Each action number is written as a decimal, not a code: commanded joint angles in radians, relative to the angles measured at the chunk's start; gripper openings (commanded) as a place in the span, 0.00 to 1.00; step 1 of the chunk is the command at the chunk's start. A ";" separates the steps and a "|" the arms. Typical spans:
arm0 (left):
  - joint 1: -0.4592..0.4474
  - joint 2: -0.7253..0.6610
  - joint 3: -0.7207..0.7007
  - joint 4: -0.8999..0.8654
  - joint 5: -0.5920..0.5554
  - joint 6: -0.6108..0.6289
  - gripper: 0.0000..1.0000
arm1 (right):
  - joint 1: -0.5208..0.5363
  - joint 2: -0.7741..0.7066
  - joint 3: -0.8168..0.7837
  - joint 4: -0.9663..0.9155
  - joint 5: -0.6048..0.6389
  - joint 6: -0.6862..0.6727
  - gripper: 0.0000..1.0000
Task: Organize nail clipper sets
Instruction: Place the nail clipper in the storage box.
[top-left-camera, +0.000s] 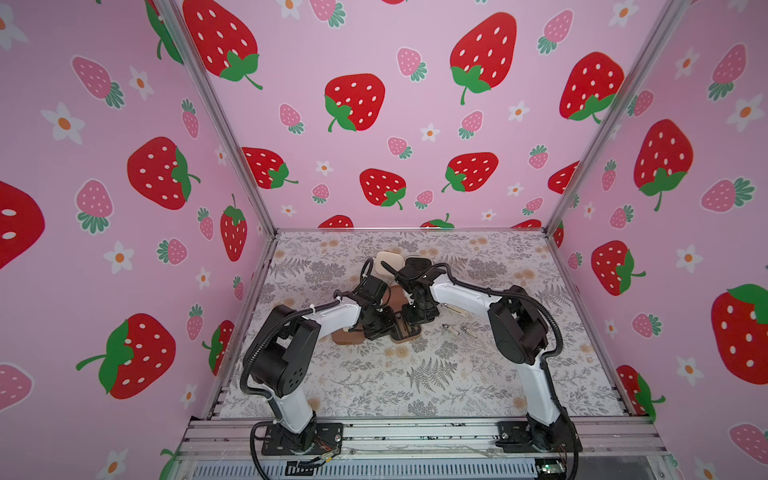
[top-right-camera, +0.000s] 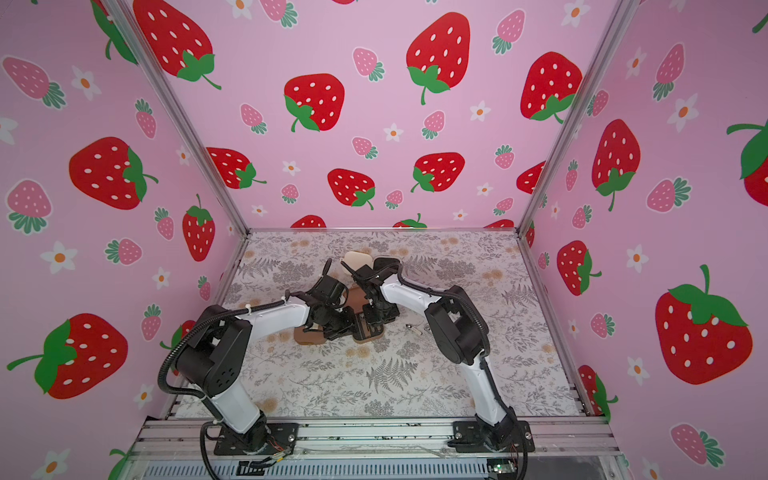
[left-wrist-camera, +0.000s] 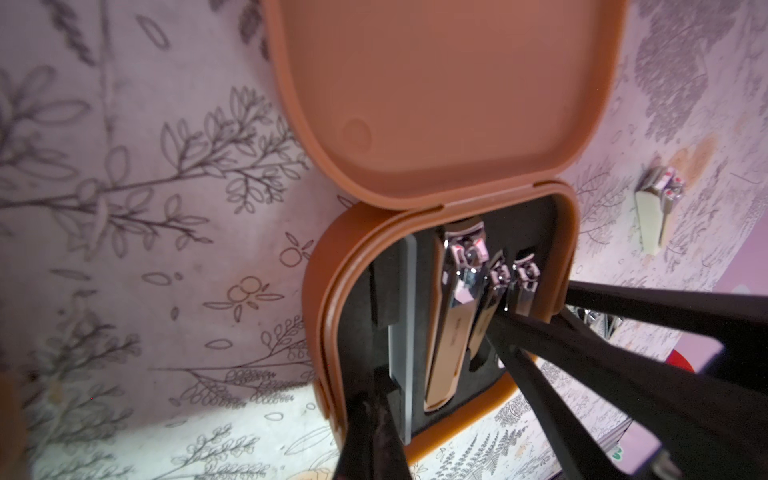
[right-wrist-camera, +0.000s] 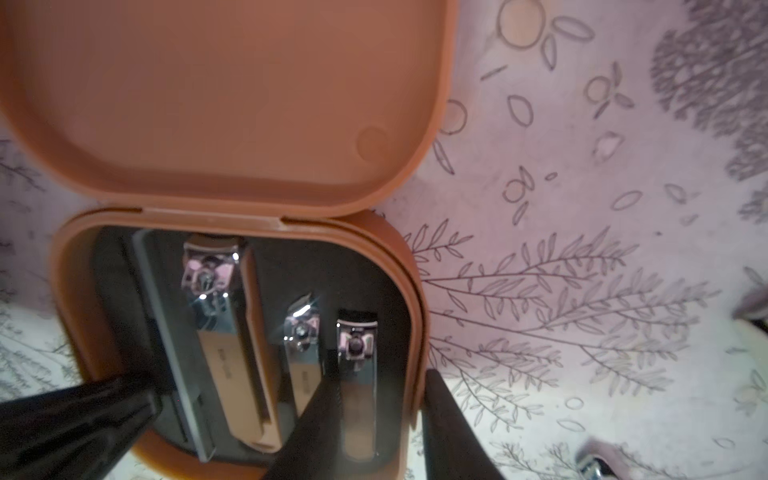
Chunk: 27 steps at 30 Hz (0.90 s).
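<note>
We're seeing right gripper (right-wrist-camera: 380, 376) half-open, gripping nothing, straddling small clipper (right-wrist-camera: 356, 374) seated in open brown case (left-wrist-camera: 328, 291), plus that wall; clipper's long axis running hingeward; left gripper (left-wrist-camera: 372, 386) shut, empty.

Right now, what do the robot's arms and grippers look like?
The left arm and right arm have white rounded shells between bulky black joints. A black ribbed hose runs along each, held by white ties. The left gripper and right gripper have long, tapered black fingers.
</note>
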 joint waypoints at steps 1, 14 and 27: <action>-0.002 0.023 0.013 -0.042 -0.014 -0.003 0.00 | 0.001 0.047 -0.004 -0.002 0.007 0.008 0.32; -0.002 0.032 0.019 -0.044 -0.012 -0.002 0.00 | 0.001 -0.045 0.017 0.001 -0.045 0.006 0.36; -0.002 0.028 0.019 -0.043 -0.012 -0.001 0.00 | -0.003 -0.124 -0.053 -0.001 -0.049 0.013 0.38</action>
